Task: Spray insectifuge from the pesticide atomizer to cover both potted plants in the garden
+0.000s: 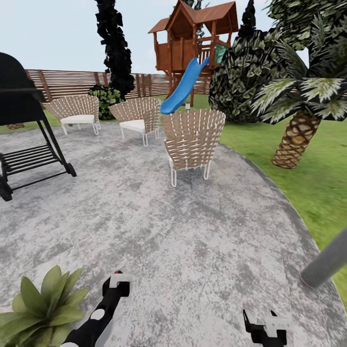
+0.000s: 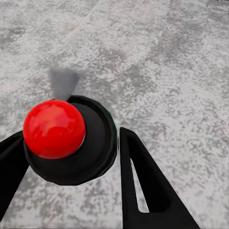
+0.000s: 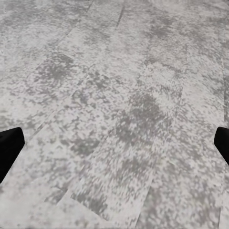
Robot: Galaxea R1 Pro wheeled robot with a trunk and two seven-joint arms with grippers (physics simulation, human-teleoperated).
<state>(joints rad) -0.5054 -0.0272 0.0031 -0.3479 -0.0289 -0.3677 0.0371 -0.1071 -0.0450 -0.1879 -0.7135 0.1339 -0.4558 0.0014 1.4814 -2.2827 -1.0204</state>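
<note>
The pesticide atomizer [image 2: 71,143] shows from its top as a round dark body with a glossy red tip; it sits clamped between the two black fingers [image 2: 143,181] of the left gripper [image 2: 67,157], above the grey paving [image 1: 193,231]. The right gripper [image 3: 114,148] hangs over the same paving with its fingers spread wide and nothing between them; one potted plant [image 1: 41,308] stands on the paving beside the left arm.
</note>
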